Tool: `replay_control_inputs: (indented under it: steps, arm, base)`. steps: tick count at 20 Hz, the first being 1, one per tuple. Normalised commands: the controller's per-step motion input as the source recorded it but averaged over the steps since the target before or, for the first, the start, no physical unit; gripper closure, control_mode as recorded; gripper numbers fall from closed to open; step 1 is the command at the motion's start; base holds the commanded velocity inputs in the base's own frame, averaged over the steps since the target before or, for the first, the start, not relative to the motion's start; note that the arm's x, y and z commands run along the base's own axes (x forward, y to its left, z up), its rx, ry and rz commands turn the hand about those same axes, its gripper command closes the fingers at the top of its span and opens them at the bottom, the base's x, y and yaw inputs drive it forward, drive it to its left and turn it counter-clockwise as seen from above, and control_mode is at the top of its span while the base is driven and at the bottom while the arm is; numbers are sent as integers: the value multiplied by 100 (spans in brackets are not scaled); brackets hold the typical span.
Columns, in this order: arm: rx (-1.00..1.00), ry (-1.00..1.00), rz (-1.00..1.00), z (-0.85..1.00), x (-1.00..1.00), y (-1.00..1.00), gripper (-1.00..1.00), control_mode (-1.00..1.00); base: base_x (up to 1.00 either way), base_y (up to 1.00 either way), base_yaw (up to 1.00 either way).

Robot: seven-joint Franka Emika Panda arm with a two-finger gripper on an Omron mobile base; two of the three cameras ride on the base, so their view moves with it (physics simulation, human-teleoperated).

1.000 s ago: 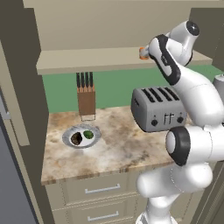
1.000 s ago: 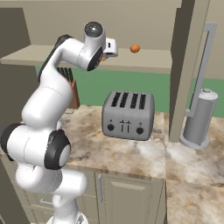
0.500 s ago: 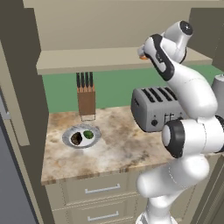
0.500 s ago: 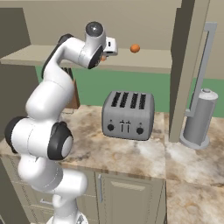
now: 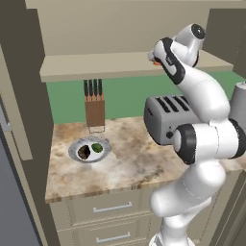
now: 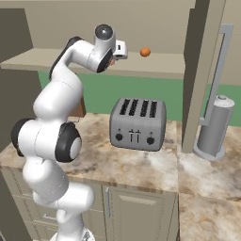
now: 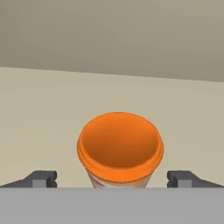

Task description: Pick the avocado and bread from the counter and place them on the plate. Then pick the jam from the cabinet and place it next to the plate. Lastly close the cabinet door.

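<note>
Change since the preceding second: the arm has reached slightly further into the cabinet (image 5: 120, 29); the base cameras hold the same framing, so the base has not driven. The gripper (image 7: 112, 178) is now at the shelf, jaws spread fully wide and holding nothing.

Hand view: the jam (image 7: 120, 148) stands upright on the shelf, centred between the two fingertips (image 7: 41, 178), one at 9 o'clock of the jar and one at 3 o'clock, neither touching it. Contact cannot be confirmed beyond that.

Right base view: the small orange ball (image 6: 145, 52) sits on the same shelf at 3 o'clock of the hand, well apart; it is not the target.

Task status, as judged: the avocado (image 5: 97, 147) and the bread (image 5: 84, 152) lie on the plate (image 5: 75, 147) on the counter (image 5: 129, 163), so the first stage appears complete. The jam pick is in hand; the next step calls for closing the jaws on the jar. Placing beside the plate and closing the cabinet door remain.
</note>
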Motion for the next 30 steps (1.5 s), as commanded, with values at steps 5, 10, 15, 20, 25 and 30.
replay_control_inputs:
  steps: [5, 10, 15, 20, 25, 30]
  arm:
    - [0, 0, 0, -5, 29, 0, -100, -100]
    - [0, 0, 0, -3, 25, 0, -100, -100]
    - [-1, 0, 0, -1, 21, 3, 100, -100]
    - [0, -3, 0, -1, 2, 0, 100, -100]
    - [1, -20, 0, 5, -69, -8, 100, -100]
    - [7, -19, 5, 19, -100, -1, 100, -100]
  base:
    - [0, 0, 0]
    - [0, 0, 0]
    - [0, 0, 0]
    - [0, 0, 0]
    - [0, 0, 0]
    - [0, 0, 0]
